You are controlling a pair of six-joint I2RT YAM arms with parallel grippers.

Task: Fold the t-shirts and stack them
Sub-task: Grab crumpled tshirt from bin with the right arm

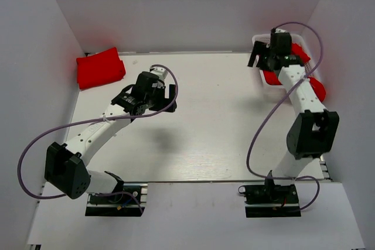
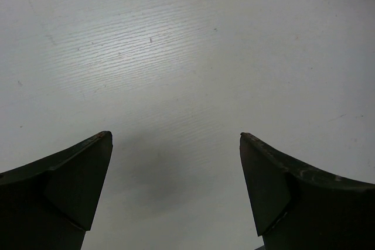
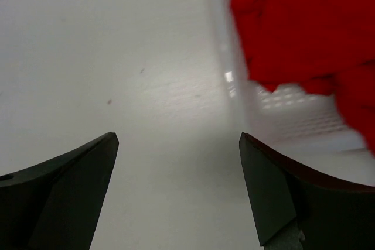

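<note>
Hovering over the bare tabletop (image 2: 176,39), the left hand (image 2: 176,137) has its jaws spread wide with nothing between them. The right hand (image 3: 179,136) hangs at the far right, its jaws likewise wide apart and empty, just beside the edge of the white lattice basket (image 3: 304,118). Crumpled red shirts (image 3: 299,21) lie heaped in that basket. A folded shirt (image 1: 100,67) rests on the tabletop in the far left corner, well apart from both hands.
</note>
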